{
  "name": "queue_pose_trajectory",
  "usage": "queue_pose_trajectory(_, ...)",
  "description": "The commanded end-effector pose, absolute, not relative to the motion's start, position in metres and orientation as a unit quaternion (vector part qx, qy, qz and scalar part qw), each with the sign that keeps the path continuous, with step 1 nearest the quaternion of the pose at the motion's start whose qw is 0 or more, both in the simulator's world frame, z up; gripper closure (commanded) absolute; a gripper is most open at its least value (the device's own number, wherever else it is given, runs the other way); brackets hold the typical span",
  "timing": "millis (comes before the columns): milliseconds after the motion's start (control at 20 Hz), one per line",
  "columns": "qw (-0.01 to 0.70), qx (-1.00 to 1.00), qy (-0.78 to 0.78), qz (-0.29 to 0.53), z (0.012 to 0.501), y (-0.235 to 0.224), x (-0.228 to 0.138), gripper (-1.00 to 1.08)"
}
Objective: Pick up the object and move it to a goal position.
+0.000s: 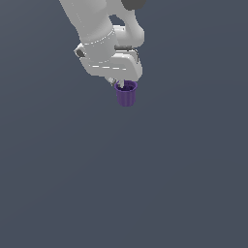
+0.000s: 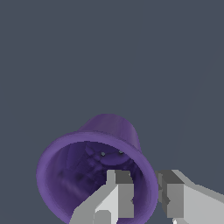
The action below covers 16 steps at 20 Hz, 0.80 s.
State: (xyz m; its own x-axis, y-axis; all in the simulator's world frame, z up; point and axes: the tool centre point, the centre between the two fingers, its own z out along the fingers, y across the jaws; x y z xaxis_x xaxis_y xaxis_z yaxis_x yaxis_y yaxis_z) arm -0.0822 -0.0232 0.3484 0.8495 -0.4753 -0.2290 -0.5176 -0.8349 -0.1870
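The object is a small dark purple ribbed cup (image 1: 127, 95), upright, right under the white arm's hand in the exterior view. In the wrist view the cup (image 2: 94, 170) shows its open mouth and dark inside. My gripper (image 2: 145, 192) is shut on the cup's rim: one finger (image 2: 119, 194) is inside the cup, the other finger (image 2: 173, 194) is outside its wall. In the exterior view the gripper (image 1: 124, 85) is mostly hidden by the hand and the cup's top. I cannot tell whether the cup rests on the ground or hangs above it.
A plain dark grey-blue surface (image 1: 126, 193) fills both views. The white arm (image 1: 97, 29) comes in from the top of the exterior view. No other object shows.
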Motion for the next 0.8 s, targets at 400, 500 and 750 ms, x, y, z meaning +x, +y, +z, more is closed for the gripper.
queue_pose_trajectory(400, 0.123, -0.954, 0.259, 0.087, 0.421, -0.045, -0.077, 1.08)
queue_pose_trajectory(500, 0.123, -0.954, 0.259, 0.087, 0.428, -0.047, -0.077, 1.08)
queue_pose_trajectory(750, 0.124, -0.954, 0.259, 0.087, 0.438, -0.050, -0.075, 1.08)
